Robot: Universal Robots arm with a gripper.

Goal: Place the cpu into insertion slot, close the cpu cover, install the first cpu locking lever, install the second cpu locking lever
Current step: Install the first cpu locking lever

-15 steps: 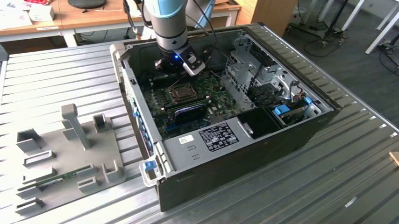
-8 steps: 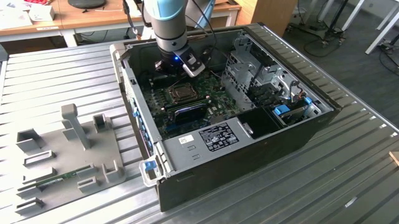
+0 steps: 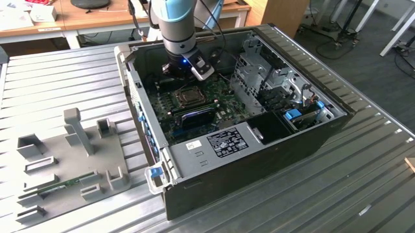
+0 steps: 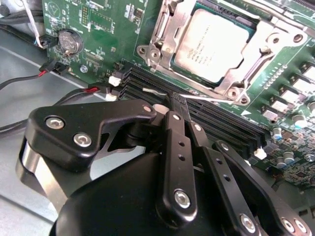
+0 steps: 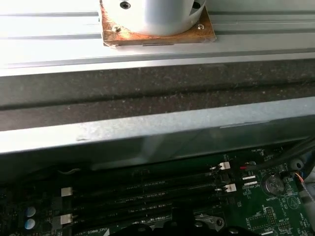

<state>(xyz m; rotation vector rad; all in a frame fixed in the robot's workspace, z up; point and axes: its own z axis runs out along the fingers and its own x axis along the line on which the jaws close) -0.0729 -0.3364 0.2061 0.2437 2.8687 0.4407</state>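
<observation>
The cpu (image 4: 215,45) sits flat in the insertion slot (image 4: 275,44) on the green motherboard (image 4: 106,22), and the cpu cover (image 4: 172,29) lies closed around it, so its silvery frame borders the chip. One thin locking lever (image 4: 216,100) runs along the socket edge beside the black memory slots (image 4: 147,83). The end effector (image 4: 174,105) hovers just above these memory slots, near the socket, with its fingers clenched together and grasping nothing. The motherboard lies inside the open computer case (image 3: 194,167) on the ribbed metal desk (image 3: 58,82).

I see a lab or workshop: an opened computer case (image 3: 259,121) on a ribbed metal counter (image 3: 58,77), wooden desks (image 3: 97,17) behind.
</observation>
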